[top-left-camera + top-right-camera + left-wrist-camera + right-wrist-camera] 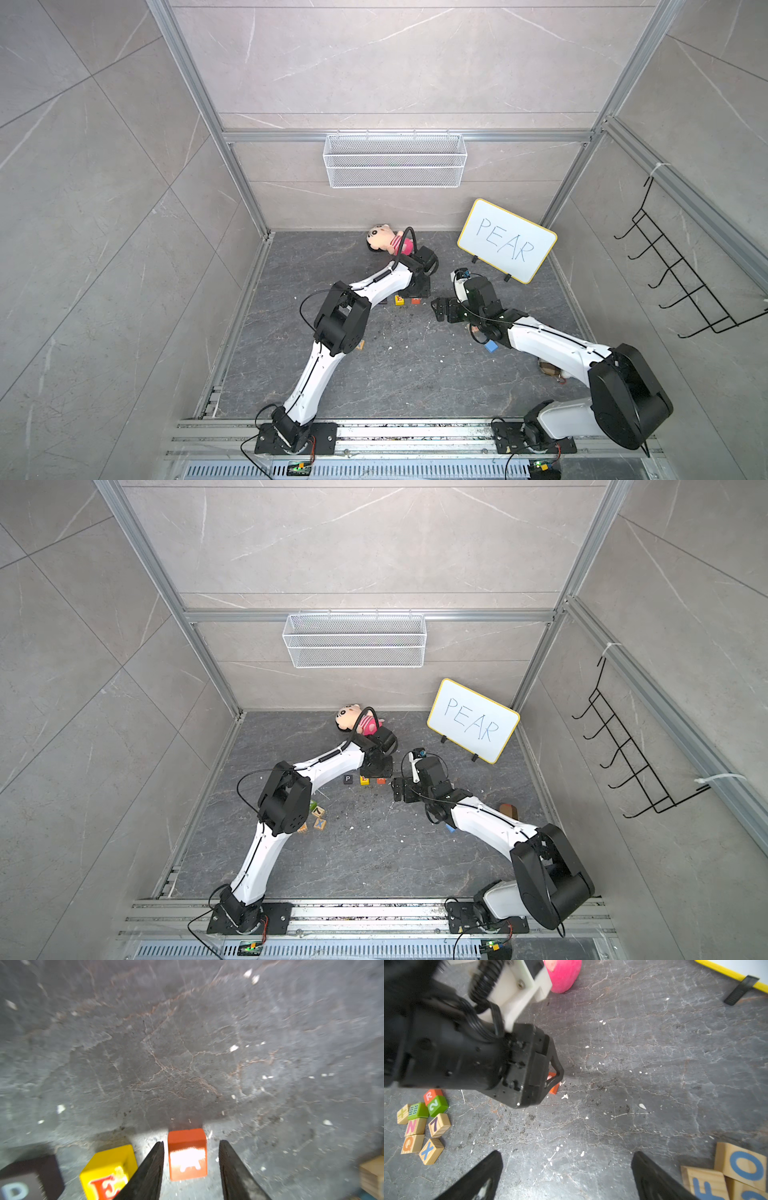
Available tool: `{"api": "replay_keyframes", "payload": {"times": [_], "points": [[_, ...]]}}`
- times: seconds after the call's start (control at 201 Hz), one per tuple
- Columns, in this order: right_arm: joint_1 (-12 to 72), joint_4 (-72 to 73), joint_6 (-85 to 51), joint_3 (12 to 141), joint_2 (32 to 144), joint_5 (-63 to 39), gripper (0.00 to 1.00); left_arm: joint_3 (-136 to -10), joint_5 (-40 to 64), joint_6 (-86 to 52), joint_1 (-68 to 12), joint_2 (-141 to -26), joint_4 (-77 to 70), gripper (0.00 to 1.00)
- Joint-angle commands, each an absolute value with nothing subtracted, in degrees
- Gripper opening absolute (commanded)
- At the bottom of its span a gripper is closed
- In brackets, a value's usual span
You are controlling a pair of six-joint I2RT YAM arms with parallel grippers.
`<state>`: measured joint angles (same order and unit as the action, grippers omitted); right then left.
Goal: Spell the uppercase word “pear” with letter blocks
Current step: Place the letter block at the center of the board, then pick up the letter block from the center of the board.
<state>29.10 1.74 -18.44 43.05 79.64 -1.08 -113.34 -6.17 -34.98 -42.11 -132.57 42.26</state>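
Three letter blocks stand in a row on the dark floor: black P [348,779], yellow E [364,780] and orange A [381,780]. In the left wrist view the orange block [187,1153] sits between the fingers of my left gripper [192,1142]. There is a small gap on each side, so the jaws are open and off it. The yellow E [108,1169] and black P [27,1178] lie beside it. The red-orange R block [430,1095] rests in a cluster of cubes near the left arm's elbow. My right gripper [566,1152] hangs wide open over bare floor, just right of the row.
Plain-wood and green cubes [425,1132] crowd around the R block. Wooden blocks with blue letters [737,1167] and a blue cube [491,345] lie under the right arm. A plush doll [384,241] and a whiteboard reading PEAR [507,241] stand at the back.
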Motion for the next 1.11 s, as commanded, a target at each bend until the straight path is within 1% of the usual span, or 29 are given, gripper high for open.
{"api": "replay_keyframes", "payload": {"times": [0.0, 0.159, 0.388, 0.553, 0.707, 0.777, 0.862, 0.976, 1.101], "points": [[28.76, 4.18, -18.72, 41.43, 76.98, 0.17, 0.99, -114.64, -8.11, -33.22, -41.92, -125.13, 42.63, 0.47], [28.65, 5.25, -18.72, 40.65, 76.4, 0.79, 0.99, -113.38, -9.34, -32.34, -42.0, -120.85, 42.56, 0.47], [28.65, 5.96, -18.83, 41.04, 77.8, -1.28, 0.99, -106.77, -11.94, -30.71, -41.98, -114.08, 38.8, 0.48], [28.64, 4.93, -18.36, 42.51, 80.0, -2.91, 0.99, -106.35, -11.28, -30.27, -41.93, -114.28, 38.41, 0.49], [28.61, 5.6, -17.82, 42.28, 79.9, -4.3, 0.99, -105.15, -11.38, -29.88, -41.94, -113.53, 37.47, 0.49], [28.7, 5.97, -16.96, 42.48, 80.08, -6.37, 0.97, -103.93, -11.72, -29.7, -42.01, -112.54, 37.01, 0.49], [28.67, 5.64, -16.43, 43.49, 81.32, -9.13, 0.9, -101.69, -11.91, -29.21, -41.91, -110.72, 35.66, 0.49], [28.65, 8.54, -16.59, 42.55, 81.65, -11.61, 0.88, -98.34, -11.98, -28.82, -41.51, -108.28, 34.72, 0.49], [28.73, 8.62, -16.7, 42.93, 80.78, -13.16, 0.87, -94.37, -10.74, -29.46, -40.38, -105.61, 34.59, 0.49]]}}
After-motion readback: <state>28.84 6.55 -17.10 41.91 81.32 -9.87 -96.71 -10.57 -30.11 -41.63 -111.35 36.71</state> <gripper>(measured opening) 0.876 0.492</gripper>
